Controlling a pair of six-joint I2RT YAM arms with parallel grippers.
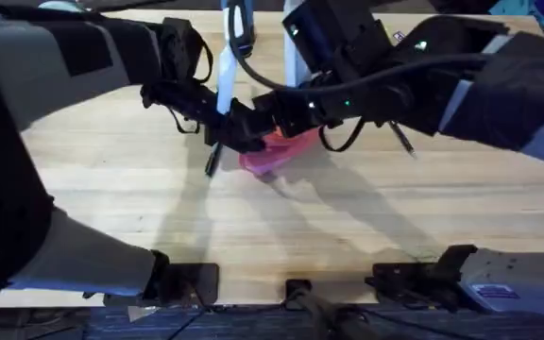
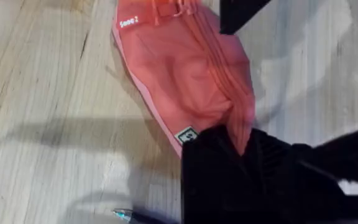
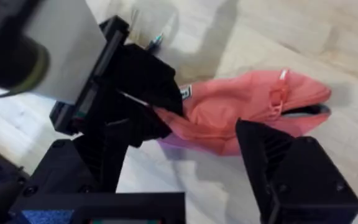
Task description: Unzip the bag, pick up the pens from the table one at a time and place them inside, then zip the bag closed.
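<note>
This looks like a robotics lab or a test workshop. Two black robot arms are mounted at the near edge of a pale wooden butcher-block table (image 1: 111, 189), with cables (image 1: 244, 71) and small green indicator lights (image 1: 348, 103) on them.

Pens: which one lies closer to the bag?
The pen left of the bag, beside the end the left gripper pinches; the other pen lies farther off on the right.

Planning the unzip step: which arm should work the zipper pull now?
Right. The right gripper hangs open beside the zipper pull, while the left gripper clamps the bag at its opposite end, anchoring it.
</note>
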